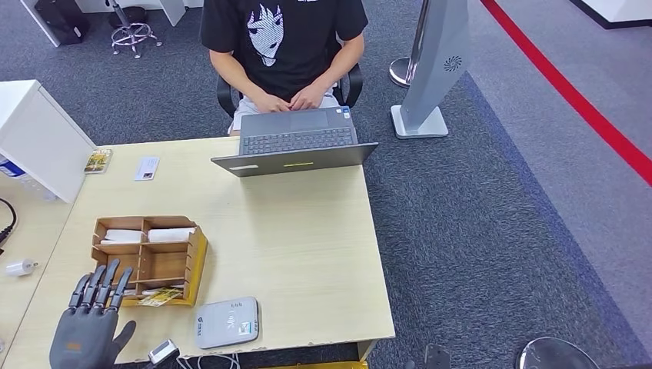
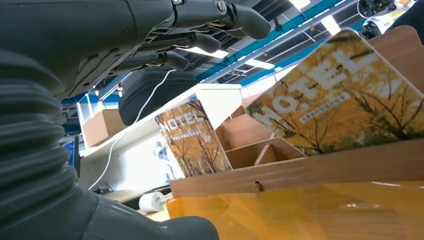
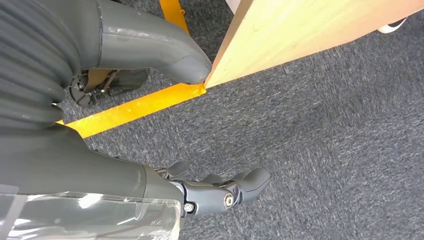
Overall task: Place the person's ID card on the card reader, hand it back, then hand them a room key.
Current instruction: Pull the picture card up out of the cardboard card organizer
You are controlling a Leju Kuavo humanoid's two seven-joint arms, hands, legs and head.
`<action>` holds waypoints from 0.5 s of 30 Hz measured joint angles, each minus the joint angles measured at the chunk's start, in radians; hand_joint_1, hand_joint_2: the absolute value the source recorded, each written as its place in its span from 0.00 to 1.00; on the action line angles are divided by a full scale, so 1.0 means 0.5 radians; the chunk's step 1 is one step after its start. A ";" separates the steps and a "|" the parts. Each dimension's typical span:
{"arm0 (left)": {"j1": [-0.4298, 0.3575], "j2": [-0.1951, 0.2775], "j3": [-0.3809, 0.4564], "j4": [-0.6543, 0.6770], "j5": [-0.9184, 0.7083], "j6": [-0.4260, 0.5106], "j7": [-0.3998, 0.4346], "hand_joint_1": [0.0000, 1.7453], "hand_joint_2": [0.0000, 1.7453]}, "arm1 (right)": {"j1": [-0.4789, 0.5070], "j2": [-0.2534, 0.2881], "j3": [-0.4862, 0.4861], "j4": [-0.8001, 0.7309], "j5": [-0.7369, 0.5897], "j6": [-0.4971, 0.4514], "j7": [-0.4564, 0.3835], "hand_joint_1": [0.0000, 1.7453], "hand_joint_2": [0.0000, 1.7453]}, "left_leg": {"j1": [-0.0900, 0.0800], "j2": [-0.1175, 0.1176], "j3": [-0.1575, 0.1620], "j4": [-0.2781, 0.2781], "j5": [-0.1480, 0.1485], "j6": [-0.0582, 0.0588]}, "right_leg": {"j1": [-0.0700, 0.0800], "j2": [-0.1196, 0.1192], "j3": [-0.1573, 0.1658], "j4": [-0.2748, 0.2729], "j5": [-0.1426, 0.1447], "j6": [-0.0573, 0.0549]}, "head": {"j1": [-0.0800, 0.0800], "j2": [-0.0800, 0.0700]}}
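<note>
The left hand (image 1: 91,319) is up over the table with its fingers spread wide and nothing in them. It sits just beside the wooden card box (image 1: 148,259), at the near corner. The room key cards (image 2: 192,137) with "MOTEL" on them stand in the box, right in front of the fingers (image 2: 200,42) but not touching them. So this looks like the room key step: the hand seems ready to pick one.

Next, the hand likely needs to dip into the box, pinch one card by its top edge, lift it, and reach far forward to the person (image 1: 281,46) at the laptop (image 1: 296,142).

The card reader (image 1: 227,323) lies near the hand, on its thumb side, with no card on it. A small card (image 1: 147,167) lies well ahead; I cannot tell if it is the ID card.

The right hand (image 3: 220,192) hangs low over the carpet, holding nothing, fingers loosely bent.
</note>
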 joint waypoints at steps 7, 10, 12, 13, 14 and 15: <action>-0.050 -0.054 0.030 0.110 -0.013 0.014 -0.054 0.00 1.00 | -0.007 0.000 0.001 0.006 0.010 0.000 0.000 0.00 1.00 | 0.000 0.000 0.000 0.000 0.000 0.000 | 0.000 0.000 0.000 0.000 0.000 0.000 | 0.000 0.000; -0.063 -0.068 0.032 0.138 -0.014 0.018 -0.061 0.00 1.00 | -0.009 0.000 0.002 0.010 0.013 0.000 0.000 0.00 1.00 | 0.000 0.000 0.000 0.000 0.000 0.000 | 0.000 0.000 0.000 0.000 0.000 0.000 | 0.000 0.000; -0.069 -0.076 0.034 0.155 -0.014 0.020 -0.061 0.00 1.00 | -0.009 -0.002 0.003 0.013 0.014 -0.001 0.000 0.00 1.00 | 0.000 0.000 0.000 0.000 0.000 0.000 | 0.000 0.000 0.000 0.000 0.000 0.000 | 0.000 0.000; -0.072 -0.079 0.035 0.163 -0.014 0.022 -0.062 0.00 1.00 | -0.010 -0.002 0.003 0.014 0.014 -0.001 0.000 0.00 1.00 | 0.000 0.000 0.000 0.000 0.000 0.000 | 0.000 0.000 0.000 0.000 0.000 0.000 | 0.000 0.000; -0.075 -0.082 0.035 0.170 -0.014 0.023 -0.062 0.00 1.00 | -0.010 -0.003 0.003 0.015 0.014 -0.001 0.000 0.00 1.00 | 0.000 0.000 0.000 0.000 0.000 0.000 | 0.000 0.000 0.000 0.000 0.000 0.000 | 0.000 0.000; -0.078 -0.084 0.036 0.177 -0.014 0.023 -0.063 0.00 1.00 | -0.010 -0.003 0.003 0.016 0.014 -0.001 0.000 0.00 1.00 | 0.000 0.000 0.000 0.000 0.000 0.000 | 0.000 0.000 0.000 0.000 0.000 0.000 | 0.000 0.000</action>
